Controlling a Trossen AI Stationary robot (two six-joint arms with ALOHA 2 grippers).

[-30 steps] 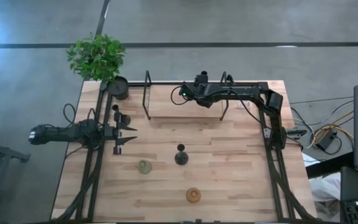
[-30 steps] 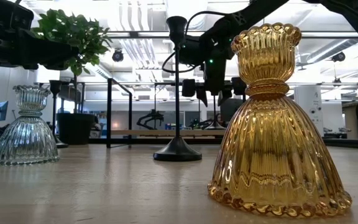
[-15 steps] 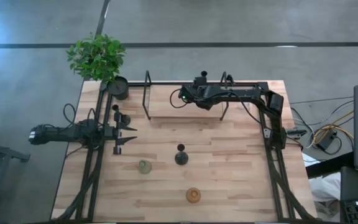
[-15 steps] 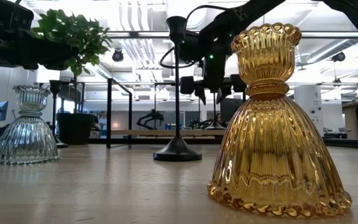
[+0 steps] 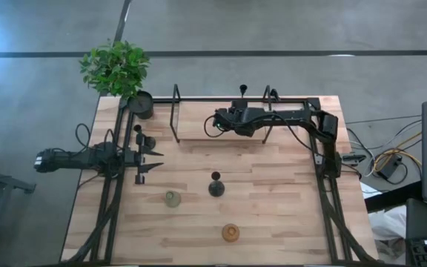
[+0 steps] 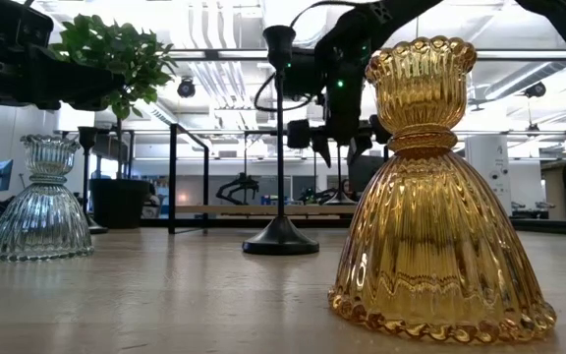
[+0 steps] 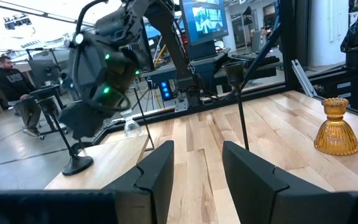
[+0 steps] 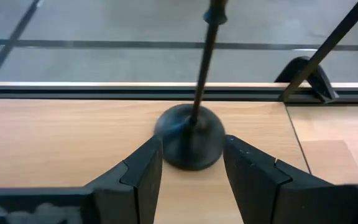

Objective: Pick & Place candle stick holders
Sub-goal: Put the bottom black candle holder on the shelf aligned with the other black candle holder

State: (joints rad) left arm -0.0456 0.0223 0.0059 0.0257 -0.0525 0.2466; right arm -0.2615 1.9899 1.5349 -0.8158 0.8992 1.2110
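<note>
Between right gripper [image 8: 191, 163] parted fingers, black domed-base thin-stem candle holder [image 8: 190, 142] is framed, ungripped; high view hides this.

Surface: light wood-plank table [image 5: 273, 215], bounded by a black frame [image 5: 328, 200].

Standing directly on it, except the second black holder, which is on a raised wooden shelf:
- Black holder [image 5: 216, 185] near the centre, upright on its domed base.
- Grey-green glass holder [image 5: 172, 199] just left of that one, apart from it.
- Amber glass holder [image 5: 230, 232] nearer the front edge, upright.
- Second black holder [image 8: 191, 142] at the far edge, upright, thin stem rising from a round base.
- Third black holder [image 5: 140, 176] near the left edge; base contact cannot be confirmed.
- Black pot [image 5: 142, 104] at the far left corner.
</note>
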